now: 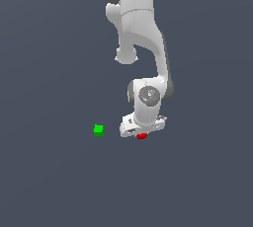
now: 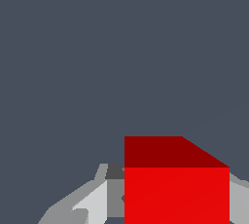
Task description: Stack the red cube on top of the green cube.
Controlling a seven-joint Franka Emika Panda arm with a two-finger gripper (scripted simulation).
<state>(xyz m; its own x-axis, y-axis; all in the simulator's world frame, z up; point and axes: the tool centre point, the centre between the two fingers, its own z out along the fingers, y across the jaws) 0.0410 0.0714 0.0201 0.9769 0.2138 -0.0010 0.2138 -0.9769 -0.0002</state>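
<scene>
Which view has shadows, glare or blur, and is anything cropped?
Exterior view: flat lighting, no cast shadows, no glare; red cube and green cube tiny but sharp. Wrist view: hard-edged, blocky, red cube huge and cropped at the frame edge with the tool.

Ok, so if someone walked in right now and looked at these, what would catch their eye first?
Probably the big white robot arm reaching down from the top of the exterior view, its tool low over a tiny bright red cube. In the wrist view that red cube fills the foreground. A tiny bright green cube sits alone towards the exterior view's left, on the plain grey floor.
</scene>
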